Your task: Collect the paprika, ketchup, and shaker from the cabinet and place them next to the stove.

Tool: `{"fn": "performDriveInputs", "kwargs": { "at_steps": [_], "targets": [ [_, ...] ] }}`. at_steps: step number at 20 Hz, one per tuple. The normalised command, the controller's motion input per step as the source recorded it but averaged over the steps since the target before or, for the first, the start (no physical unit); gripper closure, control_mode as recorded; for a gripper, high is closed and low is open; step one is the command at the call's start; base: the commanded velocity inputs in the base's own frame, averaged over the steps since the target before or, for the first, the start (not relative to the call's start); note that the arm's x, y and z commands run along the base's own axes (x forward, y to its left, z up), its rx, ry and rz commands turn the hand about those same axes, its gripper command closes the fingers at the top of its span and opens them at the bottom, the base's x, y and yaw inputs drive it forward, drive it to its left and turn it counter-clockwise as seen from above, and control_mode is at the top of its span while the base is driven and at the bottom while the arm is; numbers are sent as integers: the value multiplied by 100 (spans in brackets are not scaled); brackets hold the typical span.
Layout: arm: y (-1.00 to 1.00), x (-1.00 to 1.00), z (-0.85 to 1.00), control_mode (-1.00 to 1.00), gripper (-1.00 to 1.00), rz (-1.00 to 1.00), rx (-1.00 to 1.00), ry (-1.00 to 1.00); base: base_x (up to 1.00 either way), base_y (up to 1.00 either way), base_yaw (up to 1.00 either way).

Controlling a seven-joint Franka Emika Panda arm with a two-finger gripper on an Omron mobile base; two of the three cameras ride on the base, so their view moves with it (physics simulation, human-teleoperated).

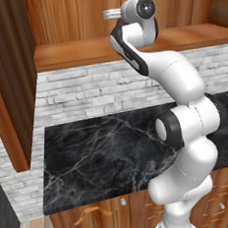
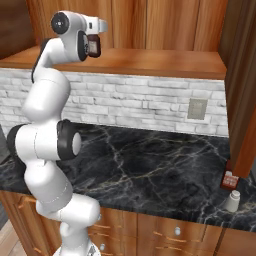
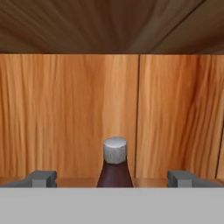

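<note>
A: Anything in the cabinet (image 3: 65,113)?

B: In the hand view, just the ketchup (image 3: 115,171), upright on the shelf board (image 2: 150,60), in front of the vertical-grain back panels. Warm orange-brown wood all round, darker board overhead.

A: Look of it?

B: Dark brown, nearly black, shoulders tapering up into a narrow neck. Small grey cap (image 3: 115,151) on top, faceted round the side. Belly cut off at the bottom edge of the view, so nothing to say about the lower half.

A: And the gripper (image 3: 113,179)?

B: Spread wide, grasping nothing. One of the fingertips (image 3: 41,178) far off to each side of the bottle, clear gaps to the neck both ways, no touching. Lined up dead centre on the bottle. Hard to judge whether level with it in depth or short of it.

A: Where from the base?

B: Arm (image 1: 186,124) reared up over the tabletop (image 2: 150,165), hand up at shelf height, above the pale brick wall (image 1: 84,94).

A: Other two things?

B: Down on the black marble tabletop in the right base view, far right, near the front edge. Shaker (image 2: 233,201): short, pale grey-white, rounded top, upright. Just behind it, close to the foot of the wooden side panel, a reddish-brown jar with pale patches, taken as the paprika (image 2: 229,179); too small for detail. Near each other, whether touching unclear.

A: Below?

B: Wooden drawers (image 2: 170,230) with round knobs.
</note>
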Motion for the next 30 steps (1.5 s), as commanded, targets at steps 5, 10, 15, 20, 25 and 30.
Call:
{"fn": "performDriveInputs", "kwargs": {
  "at_steps": [5, 10, 15, 20, 25, 30],
  "targets": [
    [0, 19, 0, -100, -100, 0, 0, 0, 0, 0, 0],
    [0, 22, 0, -100, -100, 0, 0, 0, 0, 0, 0],
    [0, 23, 0, -100, -100, 0, 0, 0, 0, 0, 0],
    [0, 23, 0, -100, 100, 0, 0, 0, 0, 0, 0],
    [0, 3, -1, -100, 100, 0, 0, 1, 0, 0, 0],
    [0, 0, 0, -100, 100, 0, 0, 0, 0, 0, 0]
  ]
}}
